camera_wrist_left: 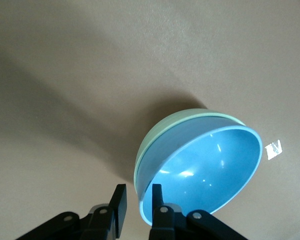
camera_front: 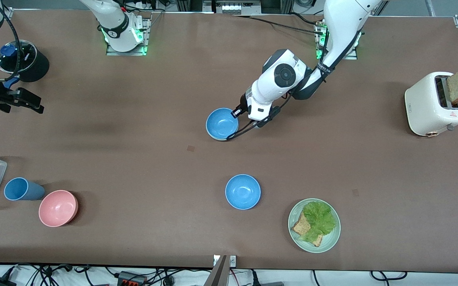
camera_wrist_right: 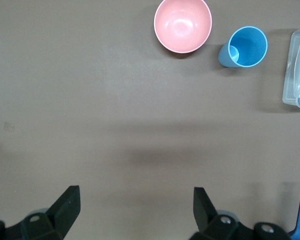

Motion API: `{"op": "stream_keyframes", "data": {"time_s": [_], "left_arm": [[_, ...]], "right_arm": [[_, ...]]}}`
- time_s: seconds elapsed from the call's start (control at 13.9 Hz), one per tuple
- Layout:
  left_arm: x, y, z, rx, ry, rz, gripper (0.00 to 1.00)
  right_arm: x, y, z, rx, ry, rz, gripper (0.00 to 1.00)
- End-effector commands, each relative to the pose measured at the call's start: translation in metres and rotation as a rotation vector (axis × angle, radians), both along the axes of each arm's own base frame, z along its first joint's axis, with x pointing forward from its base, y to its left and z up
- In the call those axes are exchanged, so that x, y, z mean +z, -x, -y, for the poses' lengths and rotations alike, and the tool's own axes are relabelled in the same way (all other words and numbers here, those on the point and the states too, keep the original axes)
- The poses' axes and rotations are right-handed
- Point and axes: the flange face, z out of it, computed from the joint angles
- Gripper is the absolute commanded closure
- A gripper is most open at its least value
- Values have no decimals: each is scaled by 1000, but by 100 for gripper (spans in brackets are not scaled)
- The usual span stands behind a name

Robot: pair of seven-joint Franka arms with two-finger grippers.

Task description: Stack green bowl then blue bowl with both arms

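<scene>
Tabletop seen from a high front camera: the left gripper (camera_front: pixel 235 114) is hanging at the rim of the blue bowl (camera_front: pixel 221 123) in the middle of the frame, and its arm is reaching down from the upper edge. A second blue bowl (camera_front: pixel 243 192) is sitting alone lower in the frame, nearer to the camera, near a pale-green plate (camera_front: pixel 334 234) of bread and lettuce. At the frame's edge by the right arm's end, the right gripper (camera_front: pixel 30 102) is waiting in the air over bare table. The left wrist view is showing the blue bowl nested inside the green bowl (camera_wrist_left: pixel 157 142), whose mint rim is peeking out around it. The black fingers (camera_wrist_left: pixel 156 197) are standing slightly parted astride the two rims, one inside the blue bowl, the other just outside the green wall and not pressing it. The right wrist view is showing that gripper's fingers (camera_wrist_right: pixel 70 202) spread wide over brown table, gripping nothing, with a pink bowl (camera_wrist_right: pixel 183 25), a blue cup (camera_wrist_right: pixel 245 46) and a clear container (camera_wrist_right: pixel 297 70) farther off.
</scene>
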Motion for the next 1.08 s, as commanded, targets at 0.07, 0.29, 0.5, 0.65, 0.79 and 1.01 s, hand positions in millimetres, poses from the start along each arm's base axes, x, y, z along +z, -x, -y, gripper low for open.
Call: {"op": "stream_keyframes", "data": {"time_s": [0.07, 0.29, 0.5, 0.65, 0.79, 1.01], "left_arm": [[38, -36, -18, 7, -39, -24, 67], [87, -73, -35, -5, -61, -77, 66], [113, -102, -76, -46, -63, -56, 66], [129, -116, -112, -148, -62, -1, 63], [142, -133, -149, -233, -55, 56, 60], [145, -150, -201, -408, -41, 110, 59]], "right_arm": [[6, 6, -1, 6, 4, 0, 0], [6, 5, -1, 3, 4, 2, 0], [7, 6, -1, 2, 5, 3, 0], [6, 5, 0, 2, 4, 2, 0], [3, 4, -1, 3, 4, -1, 0], [6, 5, -3, 12, 12, 0, 0]]}}
